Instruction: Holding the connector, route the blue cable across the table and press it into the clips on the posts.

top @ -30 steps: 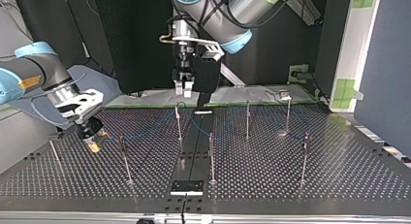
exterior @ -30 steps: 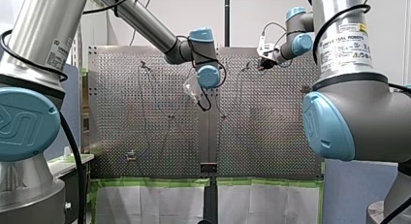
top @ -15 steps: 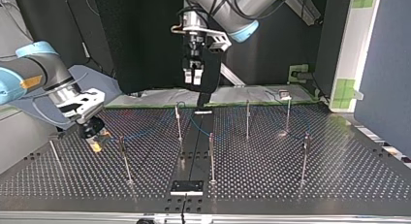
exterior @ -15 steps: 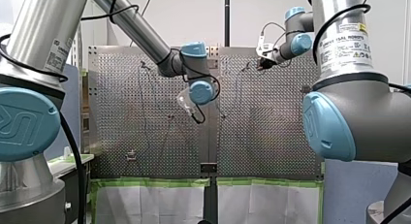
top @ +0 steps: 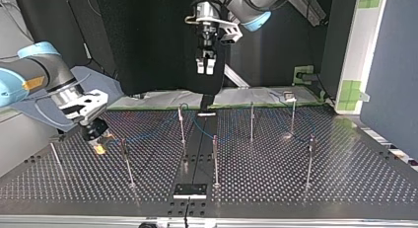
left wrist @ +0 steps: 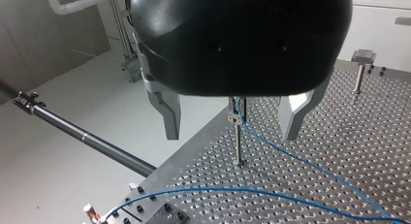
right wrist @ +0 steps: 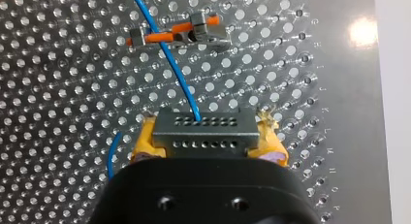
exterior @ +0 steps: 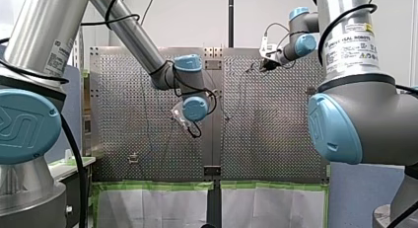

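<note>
In the right wrist view my right gripper (right wrist: 207, 145) has its yellow pads shut on the grey connector (right wrist: 206, 132). The blue cable (right wrist: 165, 54) leaves the connector and crosses a clip with an orange part (right wrist: 177, 35) ahead of it. At the top view's left my right gripper (top: 98, 145) stays low over the table. My left gripper (top: 205, 66) hangs high above the far middle, open and empty. In the left wrist view my left gripper (left wrist: 229, 136) frames a post with a clip (left wrist: 237, 118) that holds the blue cable (left wrist: 291, 156).
Several thin posts stand on the perforated table (top: 345, 183), among them one at the middle (top: 215, 159) and one at the top view's right (top: 310, 159). A black plate (top: 190, 190) lies at the near edge. A small block (top: 289, 95) sits at the far right.
My left gripper has risen away from the far middle post and shifted to the top view's right. My right gripper has barely moved.
</note>
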Available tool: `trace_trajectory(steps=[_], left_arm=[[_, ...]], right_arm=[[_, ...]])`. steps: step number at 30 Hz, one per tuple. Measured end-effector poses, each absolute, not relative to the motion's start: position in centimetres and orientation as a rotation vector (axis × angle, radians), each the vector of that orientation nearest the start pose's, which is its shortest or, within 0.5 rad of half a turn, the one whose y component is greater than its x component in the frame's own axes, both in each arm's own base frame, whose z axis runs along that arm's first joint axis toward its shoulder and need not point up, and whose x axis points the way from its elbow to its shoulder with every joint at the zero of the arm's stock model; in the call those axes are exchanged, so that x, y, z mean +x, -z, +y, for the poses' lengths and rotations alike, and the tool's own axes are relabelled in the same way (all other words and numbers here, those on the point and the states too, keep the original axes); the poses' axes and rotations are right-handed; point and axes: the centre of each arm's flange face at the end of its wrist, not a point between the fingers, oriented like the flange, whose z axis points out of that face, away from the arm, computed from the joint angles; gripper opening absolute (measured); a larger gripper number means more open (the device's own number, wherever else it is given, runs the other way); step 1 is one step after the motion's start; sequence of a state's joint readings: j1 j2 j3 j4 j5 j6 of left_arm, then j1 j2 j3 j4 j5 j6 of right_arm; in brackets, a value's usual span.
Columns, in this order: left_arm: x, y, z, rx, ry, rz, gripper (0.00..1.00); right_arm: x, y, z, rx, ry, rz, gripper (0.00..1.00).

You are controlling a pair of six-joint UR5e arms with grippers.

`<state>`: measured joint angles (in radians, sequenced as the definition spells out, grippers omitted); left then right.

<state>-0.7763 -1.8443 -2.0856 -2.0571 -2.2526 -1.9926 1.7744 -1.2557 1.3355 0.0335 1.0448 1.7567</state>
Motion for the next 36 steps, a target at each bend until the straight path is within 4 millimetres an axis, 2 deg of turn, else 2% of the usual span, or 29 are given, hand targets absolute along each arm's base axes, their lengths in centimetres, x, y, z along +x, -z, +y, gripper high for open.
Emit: trace_trajectory(steps=[9,18,29,36], left_arm=[[28.4,-19.6,-37.7,-0.364,0.577,1.316,1.0],[26.3,-17.4,-35.7,-0.362,0.576,1.319,1.0],[23.1,-14.2,-32.6,-0.329,0.523,1.399,1.0],[22.1,-13.4,-31.6,-0.318,0.506,1.424,1.0]], right_arm=[[29.8,-42.6,-54.9,-2.294,2.318,1.393,0.0],[28.9,-42.6,-55.5,-2.317,2.332,1.483,0.0],[28.9,-42.6,-55.5,-2.321,2.331,1.491,0.0],[29.0,-42.6,-55.5,-2.321,2.331,1.489,0.0]])
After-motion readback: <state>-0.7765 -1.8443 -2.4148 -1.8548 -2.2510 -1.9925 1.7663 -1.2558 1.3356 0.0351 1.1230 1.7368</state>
